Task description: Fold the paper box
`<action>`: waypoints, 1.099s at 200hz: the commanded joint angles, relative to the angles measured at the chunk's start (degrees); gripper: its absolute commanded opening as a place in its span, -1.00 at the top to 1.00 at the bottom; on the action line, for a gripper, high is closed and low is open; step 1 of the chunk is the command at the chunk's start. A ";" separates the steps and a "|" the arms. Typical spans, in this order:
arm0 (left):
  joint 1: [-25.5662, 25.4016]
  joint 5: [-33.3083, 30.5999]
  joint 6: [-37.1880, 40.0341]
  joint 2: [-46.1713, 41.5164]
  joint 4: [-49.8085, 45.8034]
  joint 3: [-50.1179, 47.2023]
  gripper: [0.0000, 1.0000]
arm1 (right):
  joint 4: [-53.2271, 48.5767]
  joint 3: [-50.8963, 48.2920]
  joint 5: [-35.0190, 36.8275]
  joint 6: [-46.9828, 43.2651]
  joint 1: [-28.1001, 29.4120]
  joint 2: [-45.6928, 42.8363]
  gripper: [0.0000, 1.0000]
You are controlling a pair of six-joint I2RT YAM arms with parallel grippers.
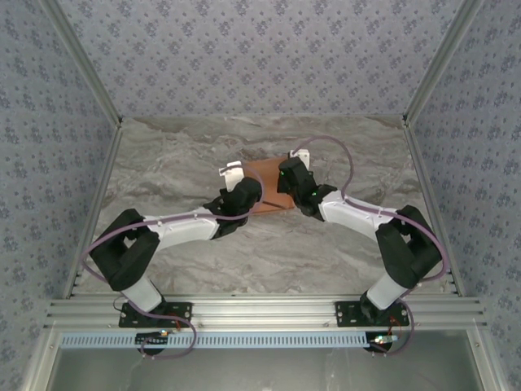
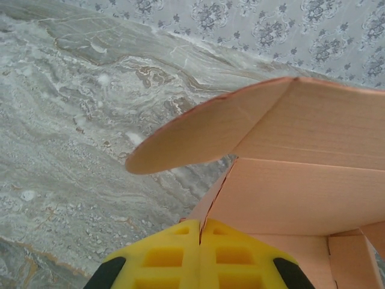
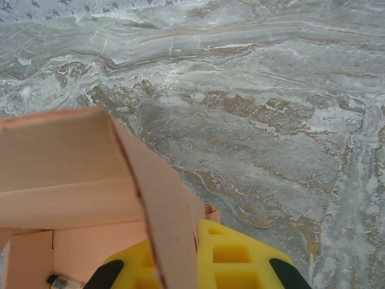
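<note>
The salmon-orange thin cardboard paper box (image 1: 264, 183) is seen at the middle of the grey marbled tabletop (image 1: 203, 261), partly folded with walls raised; the left tool (image 2: 200, 233) is clenched on one cardboard edge at lower centre; the right tool (image 3: 198, 244) is clenched on an upright flap.

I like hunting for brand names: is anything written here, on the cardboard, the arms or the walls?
No readable text anywhere. The paper box is plain salmon-orange cardboard, the yellow fingers bear no marks, and the wallpaper carries a floral pattern, no letters.
</note>
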 commanded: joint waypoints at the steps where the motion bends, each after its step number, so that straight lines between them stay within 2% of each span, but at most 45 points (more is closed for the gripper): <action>1: -0.18 -6.29 -3.82 0.90 2.04 -1.63 1.00 | 1.70 -1.40 1.59 1.75 -0.31 1.05 0.99; 104: -2.15 -7.53 -1.83 3.46 10.38 -7.43 1.00 | 6.98 -7.28 1.76 0.36 1.61 0.36 0.96; 220: -4.27 -10.13 0.42 3.26 15.09 -14.50 1.00 | 10.67 -13.33 7.27 2.52 5.78 -0.73 0.91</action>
